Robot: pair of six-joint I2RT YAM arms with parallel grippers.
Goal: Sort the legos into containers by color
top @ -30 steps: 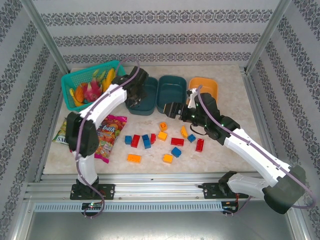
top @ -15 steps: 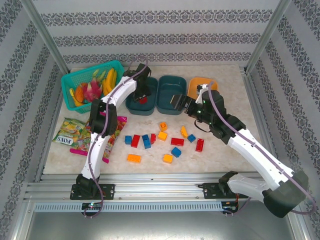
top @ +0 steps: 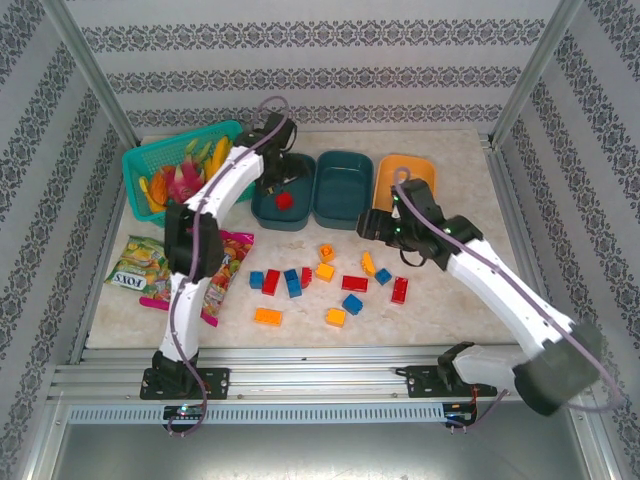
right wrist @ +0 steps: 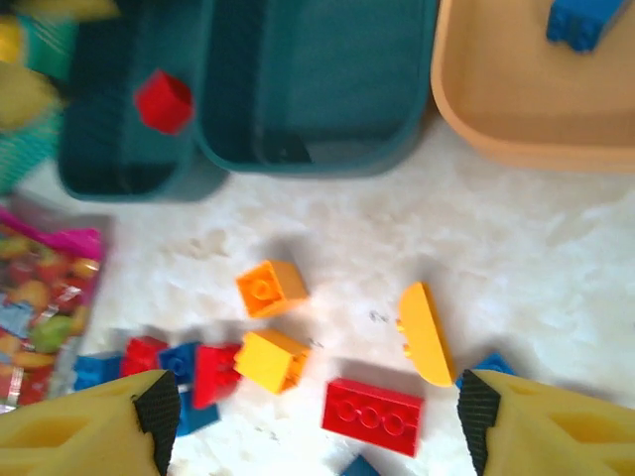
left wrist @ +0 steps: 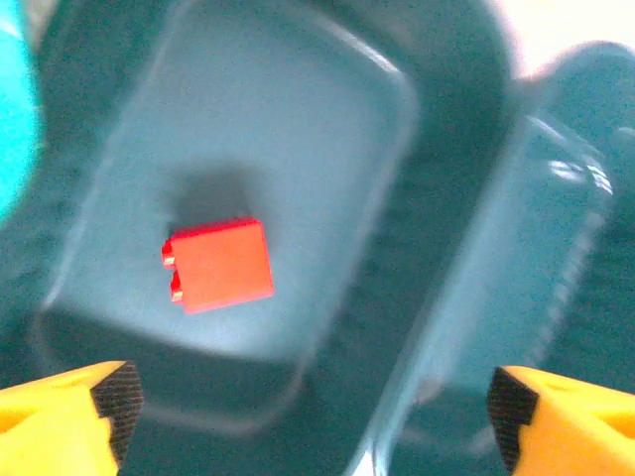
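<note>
— Where's the red brick (left wrist: 218, 265)?
— Lying in the left teal tub (left wrist: 298, 129); my left jaws hang spread wide above it, empty.
— Your right jaws?
— Apart too, over loose bricks (right wrist: 372, 416) on the desk (right wrist: 556, 248) before that tub.

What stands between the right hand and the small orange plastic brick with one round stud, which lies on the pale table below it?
Nothing visible does. The right hand hangs open above the pale table, and the small orange plastic brick with one round stud lies uncovered there, apart from the second orange brick beside it.
</note>
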